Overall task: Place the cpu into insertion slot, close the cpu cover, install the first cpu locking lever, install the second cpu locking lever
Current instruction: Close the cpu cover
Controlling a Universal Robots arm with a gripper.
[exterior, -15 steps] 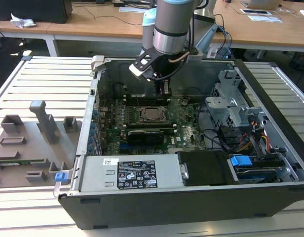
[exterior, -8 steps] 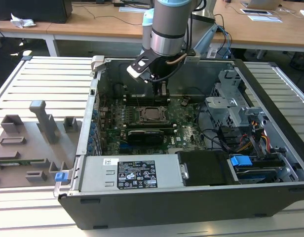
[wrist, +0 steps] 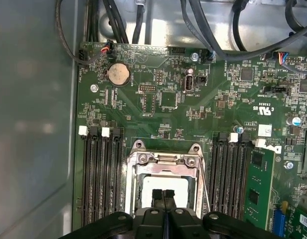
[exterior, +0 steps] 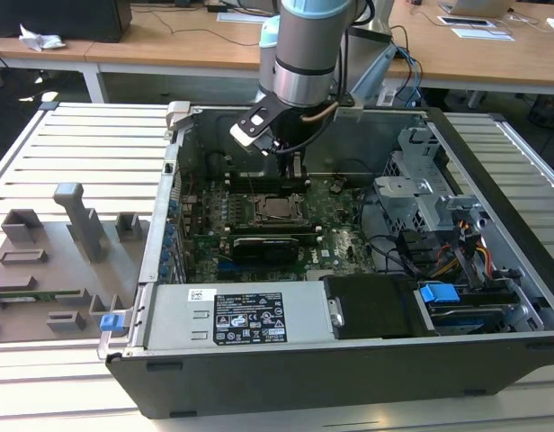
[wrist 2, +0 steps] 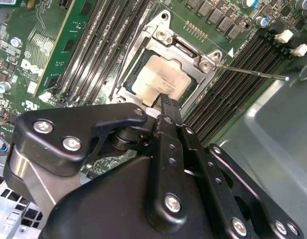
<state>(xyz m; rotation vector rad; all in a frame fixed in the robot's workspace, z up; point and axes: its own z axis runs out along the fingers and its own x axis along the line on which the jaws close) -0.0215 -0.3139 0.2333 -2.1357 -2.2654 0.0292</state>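
Quick status from my remote seat. The cpu (wrist 2: 156, 82) is already sitting in the insertion slot (exterior: 260, 209), right about the middle of the exterior view. The cpu cover (wrist: 161, 168) looks folded down over it, with the silver top showing through its window, so I'd call the first two steps done.

The levers are what's left, I think. One thin locking lever (wrist 2: 253, 72) is poking out away from the socket in the second wrist view and doesn't look hooked. I can't really tell about the other one.

The arm (exterior: 304, 54) comes down from the upper centre of the exterior view, with the wrist pointing pretty much straight down into the case (exterior: 349, 360). The gripper (wrist 2: 166, 102) is pinched fully together with nothing in it, tips right over the chip's edge. I can't tell if they're touching it.
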